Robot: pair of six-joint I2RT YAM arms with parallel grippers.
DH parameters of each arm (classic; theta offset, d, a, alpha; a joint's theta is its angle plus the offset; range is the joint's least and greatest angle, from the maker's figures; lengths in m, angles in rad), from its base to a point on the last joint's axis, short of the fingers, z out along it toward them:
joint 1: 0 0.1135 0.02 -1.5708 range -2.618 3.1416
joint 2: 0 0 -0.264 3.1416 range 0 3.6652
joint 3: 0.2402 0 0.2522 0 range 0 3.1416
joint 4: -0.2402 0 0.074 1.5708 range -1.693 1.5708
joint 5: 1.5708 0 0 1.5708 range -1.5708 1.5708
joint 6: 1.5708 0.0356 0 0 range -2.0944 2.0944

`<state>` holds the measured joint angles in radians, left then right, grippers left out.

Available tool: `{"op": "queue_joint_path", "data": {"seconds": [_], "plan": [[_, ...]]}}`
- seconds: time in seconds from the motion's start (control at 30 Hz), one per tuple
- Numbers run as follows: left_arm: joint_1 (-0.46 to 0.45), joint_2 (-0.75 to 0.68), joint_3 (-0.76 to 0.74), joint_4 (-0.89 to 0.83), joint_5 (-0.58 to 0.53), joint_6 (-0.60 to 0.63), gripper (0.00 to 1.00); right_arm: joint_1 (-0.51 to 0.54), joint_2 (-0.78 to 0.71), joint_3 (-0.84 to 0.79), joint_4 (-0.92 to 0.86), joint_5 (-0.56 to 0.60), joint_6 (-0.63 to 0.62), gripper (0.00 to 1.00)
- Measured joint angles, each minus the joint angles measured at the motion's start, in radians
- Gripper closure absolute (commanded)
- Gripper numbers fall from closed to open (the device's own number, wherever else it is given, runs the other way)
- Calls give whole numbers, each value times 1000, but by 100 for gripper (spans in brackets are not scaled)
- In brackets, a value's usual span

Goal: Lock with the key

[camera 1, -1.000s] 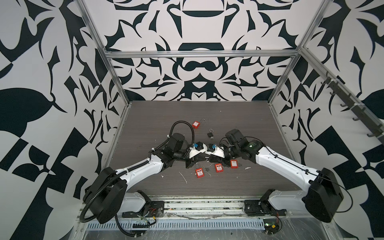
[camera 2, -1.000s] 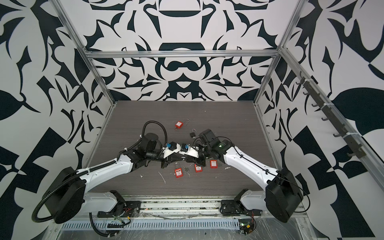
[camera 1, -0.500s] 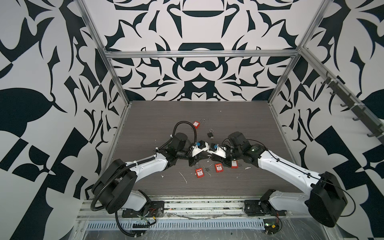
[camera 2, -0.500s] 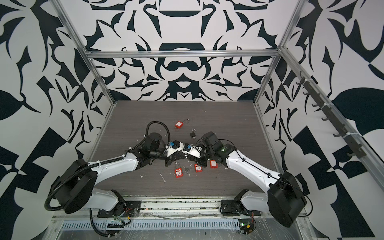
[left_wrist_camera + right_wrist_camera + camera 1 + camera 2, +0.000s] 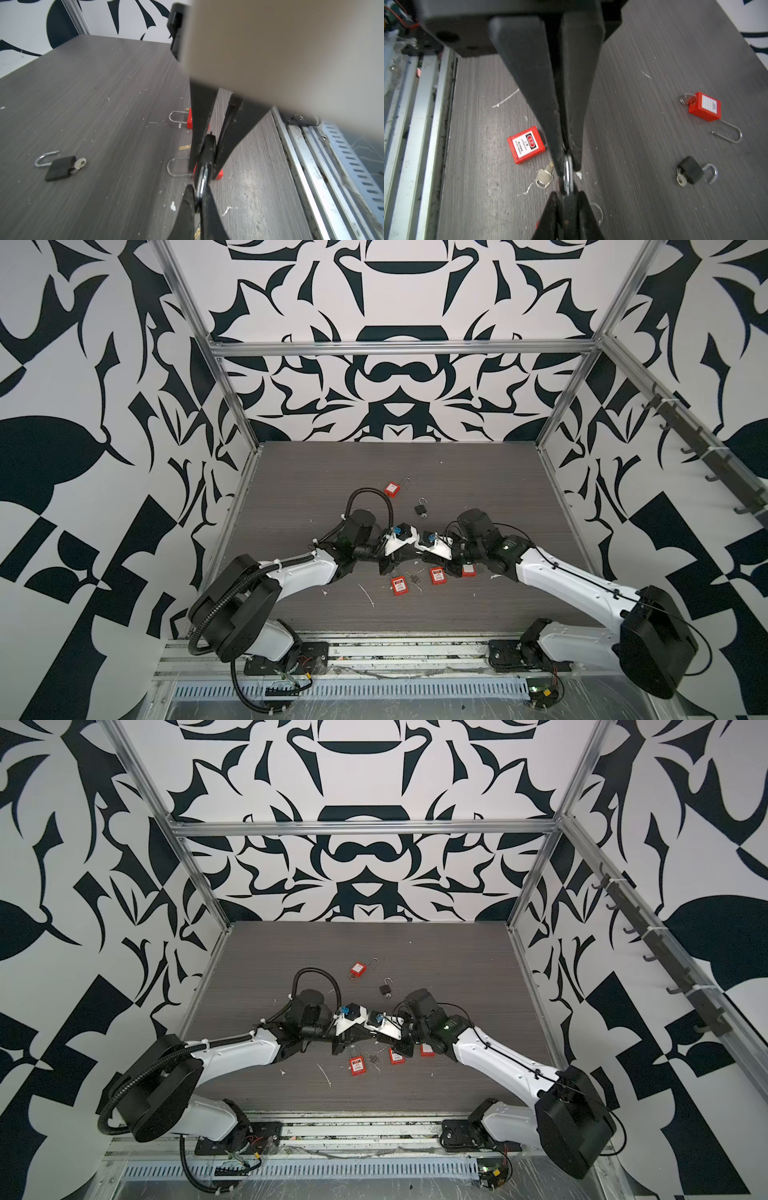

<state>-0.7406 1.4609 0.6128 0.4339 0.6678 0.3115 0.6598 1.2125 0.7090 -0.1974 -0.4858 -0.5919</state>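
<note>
Left wrist view: left end effector (image 5: pixel 205 174) closed narrow on the chrome shackle of the small padlock (image 5: pixel 208 146); padlock appears lifted off the worktop (image 5: pixel 93 93).
Right wrist view: right end effector (image 5: pixel 568 164) pinched narrow on the black body of the same padlock. Both ends are gripped, tip to tip.
Position: in both top views the two arms meet mid-worktop, nearer the front. The padlock is too small to make out there.
Key: loose key (image 5: pixel 544 177) lies flat on the worktop, just beside the right end effector's tip. Keyway of the held padlock is hidden; cannot tell if a key sits in it.
Handling (est.): light, rigid, all metal, no give. The chrome shackle is smooth and likely to slip or pivot under a twist. The body's flat faces give the best hold. The key is thin; take it by its wide head, and it prob. needs tipping off the surface first.
Below: red padlock (image 5: pixel 526 144) near, second red padlock (image 5: pixel 219 174) partly under the tips. Low moves risk a knock.
Edges: front rail (image 5: pixel 301 166) is close on the near side, w/ little room there.
Open room: bare worktop toward the back wall. Only a spare black padlock (image 5: pixel 60 168) (key inserted, shackle open) and a far red padlock (image 5: pixel 705 107) lie there, well apart.
</note>
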Motion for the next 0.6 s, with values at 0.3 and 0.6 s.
{"op": "queue_joint_path", "data": {"seconds": [0.3,0.6], "plan": [[-2,-24,-4,-50,21,21,100,5,-2,2,-31,-27,-31,87],[23,-196,69,-307,47,149,100,60,-229,41,-79,37,-40,57]]}}
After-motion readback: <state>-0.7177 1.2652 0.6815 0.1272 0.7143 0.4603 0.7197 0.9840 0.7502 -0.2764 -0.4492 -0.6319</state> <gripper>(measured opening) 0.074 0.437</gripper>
